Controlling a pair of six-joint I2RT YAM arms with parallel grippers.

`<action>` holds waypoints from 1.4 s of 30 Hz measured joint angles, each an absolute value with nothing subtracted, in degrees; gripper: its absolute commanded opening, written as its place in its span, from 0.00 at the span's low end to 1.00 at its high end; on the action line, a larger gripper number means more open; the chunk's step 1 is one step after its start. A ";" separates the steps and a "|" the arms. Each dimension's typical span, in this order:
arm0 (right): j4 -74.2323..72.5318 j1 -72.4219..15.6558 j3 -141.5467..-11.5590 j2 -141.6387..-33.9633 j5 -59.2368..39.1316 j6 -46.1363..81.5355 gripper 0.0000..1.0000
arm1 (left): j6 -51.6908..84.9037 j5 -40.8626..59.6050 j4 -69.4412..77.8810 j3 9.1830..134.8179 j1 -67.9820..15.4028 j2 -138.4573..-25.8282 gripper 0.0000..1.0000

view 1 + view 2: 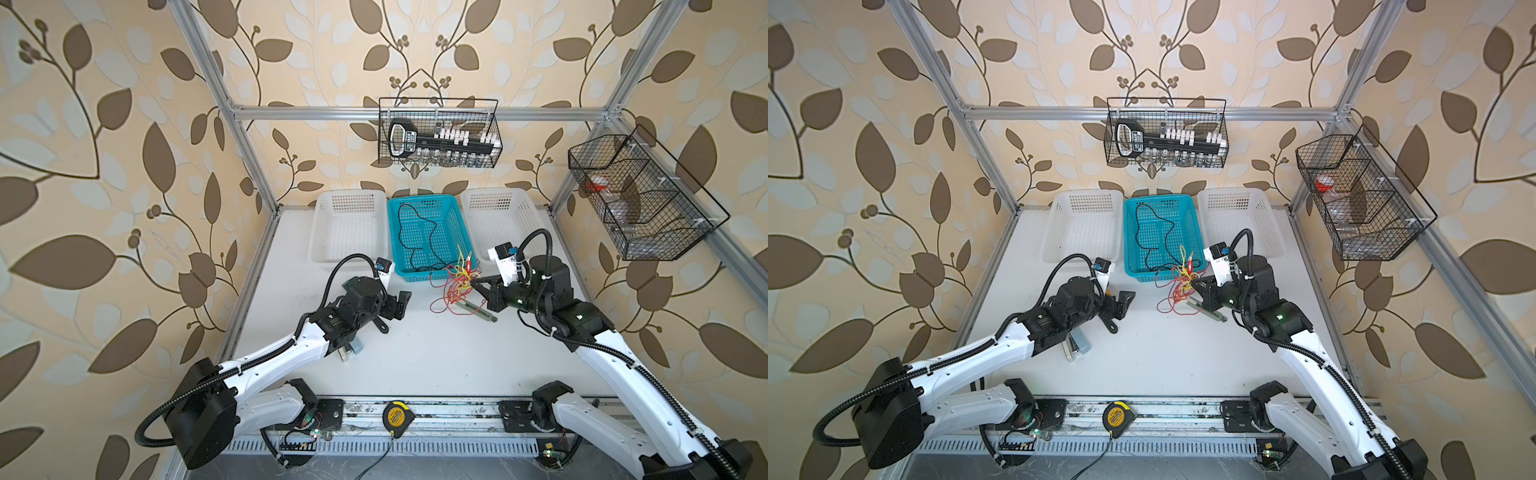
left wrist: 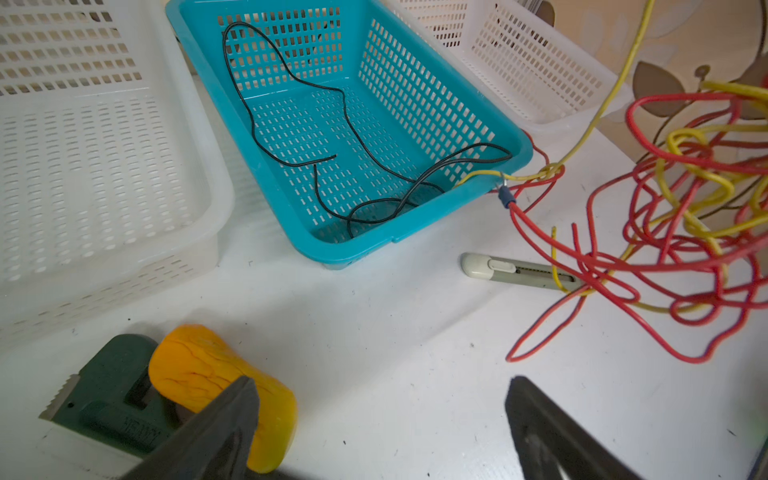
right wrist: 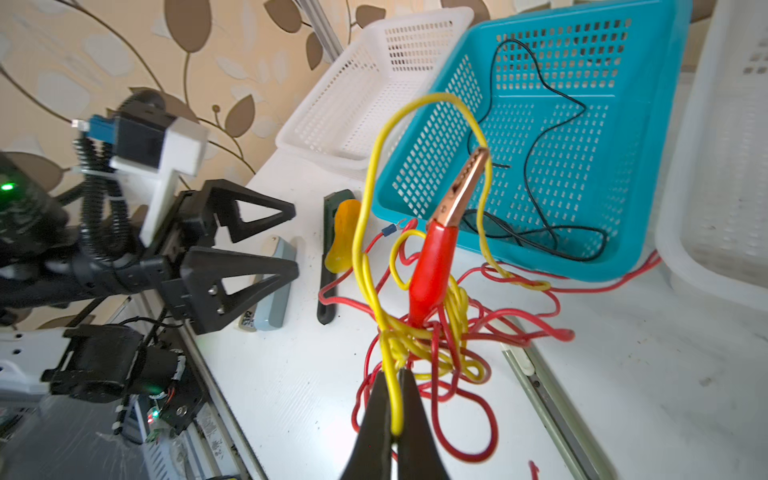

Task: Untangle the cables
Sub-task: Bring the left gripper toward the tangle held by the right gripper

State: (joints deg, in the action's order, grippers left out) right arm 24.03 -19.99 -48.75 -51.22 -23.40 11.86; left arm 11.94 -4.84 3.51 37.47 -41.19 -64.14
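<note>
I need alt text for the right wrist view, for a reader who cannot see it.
The right hand pinches a yellow cable rising from a red and yellow tangle with a red alligator clip, on a white table. Behind it, a blue basket holds a black cable; the left hand is open nearby.

Knotted together in one heap: red cable (image 2: 681,96) and yellow cable (image 3: 392,386), on the table (image 2: 395,332) just off the teal basket's (image 2: 353,253) front right corner (red-sleeved alligator clip (image 3: 434,257) poking up). Inside the basket, in slack loops: black cable (image 2: 484,144).
</note>
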 measured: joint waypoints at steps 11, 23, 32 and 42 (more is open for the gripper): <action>19.31 -25.74 -49.04 -56.80 -26.41 13.47 0.00 | 10.90 10.83 12.67 37.93 -41.36 -63.79 0.75; 13.98 -30.28 -49.10 -66.30 -23.57 20.03 0.00 | 5.61 9.78 13.54 42.15 -49.84 -67.48 0.37; 12.49 -30.37 -50.94 -66.83 -23.40 22.50 0.00 | 0.30 1.69 11.79 42.78 -52.84 -71.24 0.39; 12.38 -30.37 -51.05 -66.96 -24.23 22.94 0.00 | -1.76 -7.20 14.83 40.53 -52.86 -71.96 0.41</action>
